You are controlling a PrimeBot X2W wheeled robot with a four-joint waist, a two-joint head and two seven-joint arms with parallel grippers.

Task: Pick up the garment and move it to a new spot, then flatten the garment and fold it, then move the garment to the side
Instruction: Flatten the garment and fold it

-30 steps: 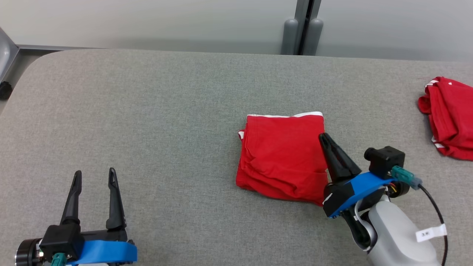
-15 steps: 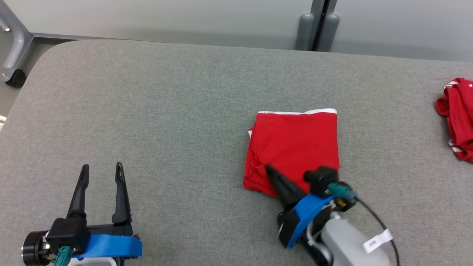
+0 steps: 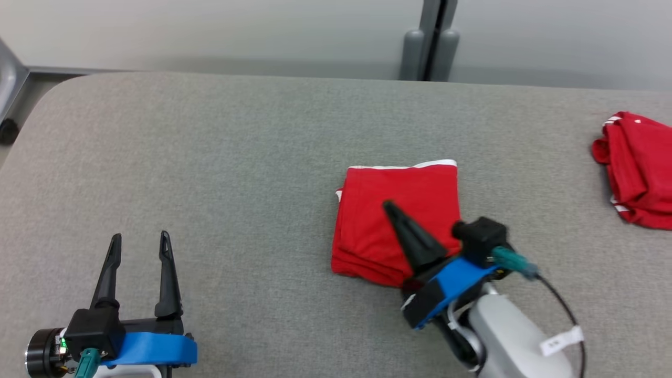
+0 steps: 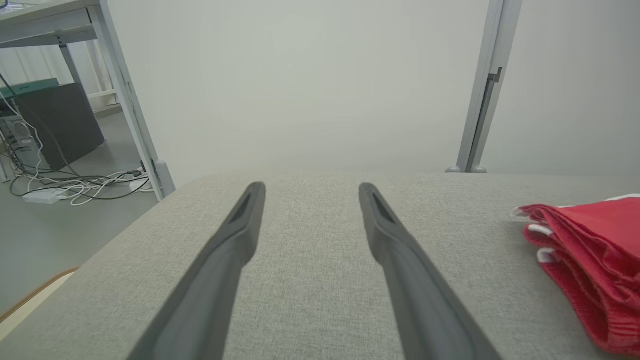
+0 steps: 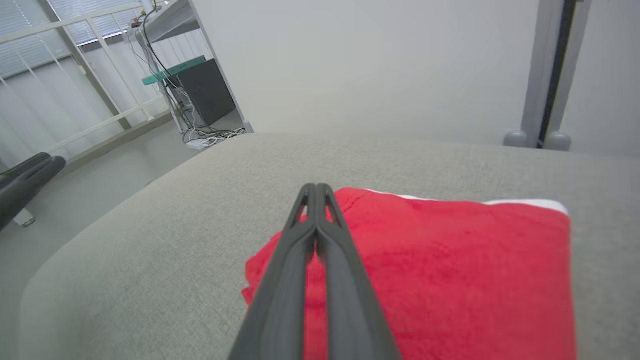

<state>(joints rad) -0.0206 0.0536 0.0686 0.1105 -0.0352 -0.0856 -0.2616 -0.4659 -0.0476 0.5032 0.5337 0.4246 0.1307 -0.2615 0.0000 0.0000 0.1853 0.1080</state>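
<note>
The garment (image 3: pixel 367 231) is a red folded square with a white trim, lying mid-table. It also appears in the right wrist view (image 5: pixel 450 270) and at the right edge of the left wrist view (image 4: pixel 590 250). My right gripper (image 3: pixel 389 206) is shut with nothing between its fingers, and they slant over the garment's top from its near right corner. In the right wrist view the closed tips (image 5: pixel 316 187) sit above the garment's left part. My left gripper (image 3: pixel 140 236) stands open and empty at the lower left, well away from the garment, jaws wide over bare cloth (image 4: pixel 311 187).
A second red garment (image 3: pixel 638 168) lies bunched at the table's far right edge. The grey padded table (image 3: pixel 210 157) has a rounded far left corner. A grey post (image 3: pixel 429 47) stands behind it against the wall. Cables and a desk frame (image 4: pixel 100 100) are left of the table.
My right gripper has stayed shut and moved left from the garment's right edge to over its middle. The garment's near edge looks flatter. The head view shifted back and forth. The left gripper stayed put.
</note>
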